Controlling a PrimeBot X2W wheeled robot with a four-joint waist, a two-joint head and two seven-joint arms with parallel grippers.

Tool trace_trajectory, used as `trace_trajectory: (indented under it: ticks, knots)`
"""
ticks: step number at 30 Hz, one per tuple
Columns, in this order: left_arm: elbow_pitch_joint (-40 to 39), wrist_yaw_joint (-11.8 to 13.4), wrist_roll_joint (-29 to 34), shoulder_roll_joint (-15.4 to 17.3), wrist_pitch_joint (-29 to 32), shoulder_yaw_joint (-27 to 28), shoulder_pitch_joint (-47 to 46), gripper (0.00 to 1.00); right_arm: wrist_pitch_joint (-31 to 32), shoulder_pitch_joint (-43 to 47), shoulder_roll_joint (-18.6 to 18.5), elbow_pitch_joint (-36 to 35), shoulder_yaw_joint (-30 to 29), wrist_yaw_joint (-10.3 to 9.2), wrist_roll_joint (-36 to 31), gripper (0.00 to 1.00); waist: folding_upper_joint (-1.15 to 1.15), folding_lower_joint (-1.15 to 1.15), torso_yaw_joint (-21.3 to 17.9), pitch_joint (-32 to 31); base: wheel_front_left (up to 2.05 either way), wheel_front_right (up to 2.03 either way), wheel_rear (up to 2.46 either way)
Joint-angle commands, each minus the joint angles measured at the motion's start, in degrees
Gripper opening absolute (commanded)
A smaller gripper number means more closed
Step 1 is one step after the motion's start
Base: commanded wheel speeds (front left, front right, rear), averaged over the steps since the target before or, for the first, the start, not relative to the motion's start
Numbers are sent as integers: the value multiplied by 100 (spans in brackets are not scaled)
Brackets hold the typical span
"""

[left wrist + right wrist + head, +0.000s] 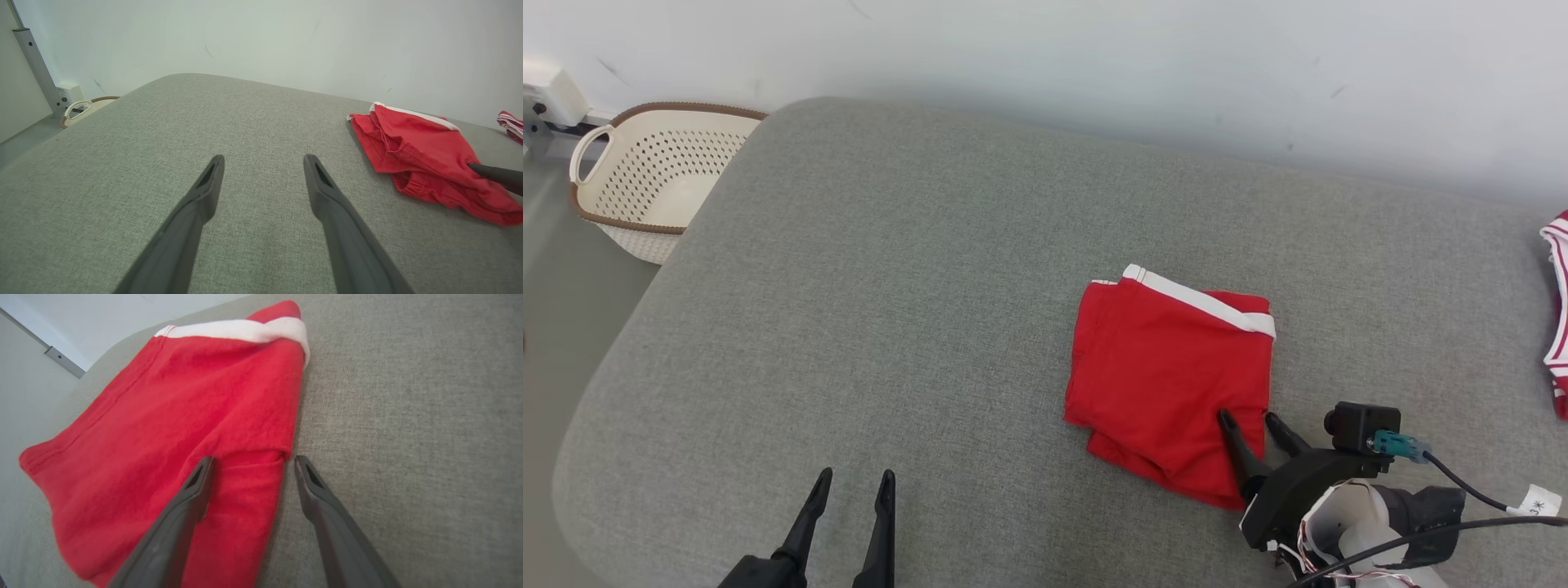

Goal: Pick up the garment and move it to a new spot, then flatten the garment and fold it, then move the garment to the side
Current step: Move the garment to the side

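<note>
Head view: folded red garment (1168, 367) on grey cushion (890, 286); my right hand (1245, 416), wide open, straddles its corner, gripping nothing; left hand (858, 474) open, empty.

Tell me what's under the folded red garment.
The red garment lies on the grey cushion, a lower folded layer peeking out at its near edge. Anything between the layers is covered.

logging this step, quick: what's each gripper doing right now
Left gripper: open, holding nothing.
Right gripper: open, at the edge of the garment, not gripping it.
</note>
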Motion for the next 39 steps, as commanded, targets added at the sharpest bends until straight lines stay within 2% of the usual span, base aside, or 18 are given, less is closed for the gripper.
trace_trajectory:
  ticks: [1,8,9,10,11,17,22,31,39]
  knots:
    - [14,15,-52,2,-19,2,-22,100,48,-42,26,39,52,-4,75,100,0,0,16,14,0,0,0]
    - [37,24,-76,2,-19,-35,-47,100,251,-121,86,239,260,-4,276,100,0,0,73,20,0,0,0]
    - [43,25,-80,3,-19,-39,-43,100,260,-132,89,256,299,-4,302,85,0,0,78,18,0,0,0]
    - [49,27,-84,3,-19,-43,-39,100,255,-148,87,265,340,-4,328,37,0,0,83,15,0,0,0]
    - [55,30,-87,2,-19,-48,-37,100,236,-163,77,268,382,-4,350,0,0,0,89,13,0,0,0]
    - [69,43,-92,2,-19,-41,-19,100,-51,-376,-94,286,579,-4,352,0,0,0,79,-17,0,0,0]
    - [27,45,-73,1,-19,23,64,100,-305,-599,-362,315,694,-4,88,0,0,0,-64,-30,0,0,0]
    - [-75,15,-30,3,-20,80,3,100,-199,-1176,-970,174,1065,-4,-350,0,0,0,-602,175,0,0,0]
    - [-300,-44,66,2,-18,157,-247,100,79,-1976,-1777,-109,1493,-4,-604,0,0,0,-1160,611,0,0,0]
